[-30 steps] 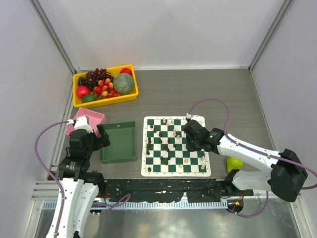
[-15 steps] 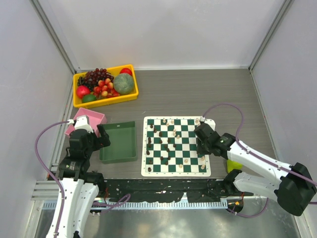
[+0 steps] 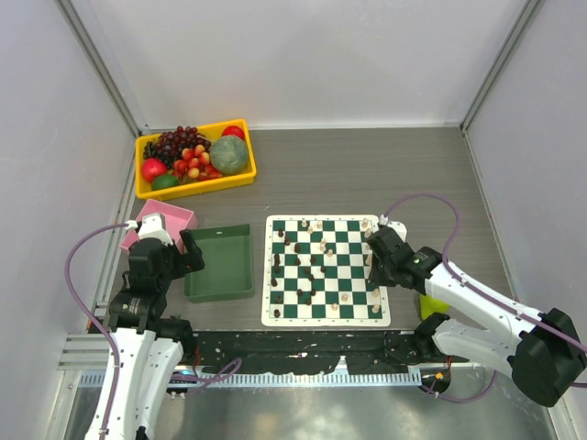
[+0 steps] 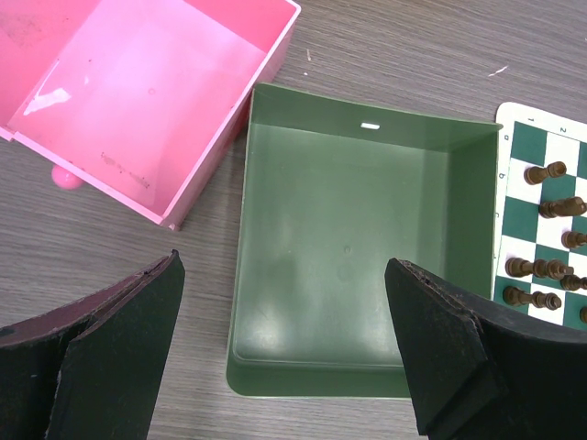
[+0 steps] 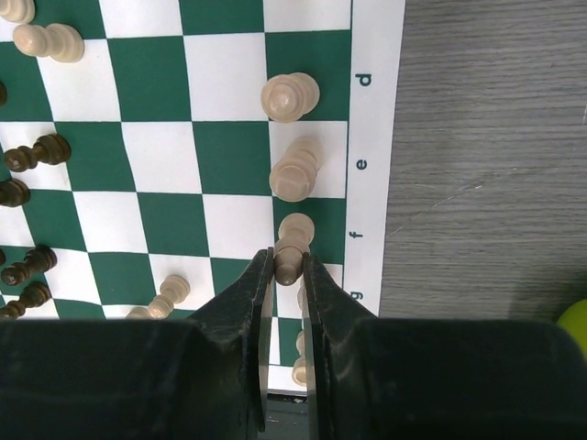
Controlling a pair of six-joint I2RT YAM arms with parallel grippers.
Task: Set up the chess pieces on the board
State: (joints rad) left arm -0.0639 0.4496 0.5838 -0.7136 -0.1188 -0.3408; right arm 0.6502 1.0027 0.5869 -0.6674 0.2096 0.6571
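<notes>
Two pincers are shown. The right pincer (image 5: 284, 261) is clamped on a cream chess piece (image 5: 294, 229) at lower centre of the wrist view, over the rightmost column of squares of the board (image 5: 367, 137). Whether the piece touches the square cannot be told. Two more cream pieces (image 5: 291, 96) stand above it in that column. Dark pieces (image 3: 280, 266) are gathered towards the board's left side in the overhead view. The left pincer (image 4: 284, 339) is spread wide above the green tray (image 4: 348, 229), with a pink box (image 4: 147, 92) at upper left on the bench (image 4: 413, 55).
</notes>
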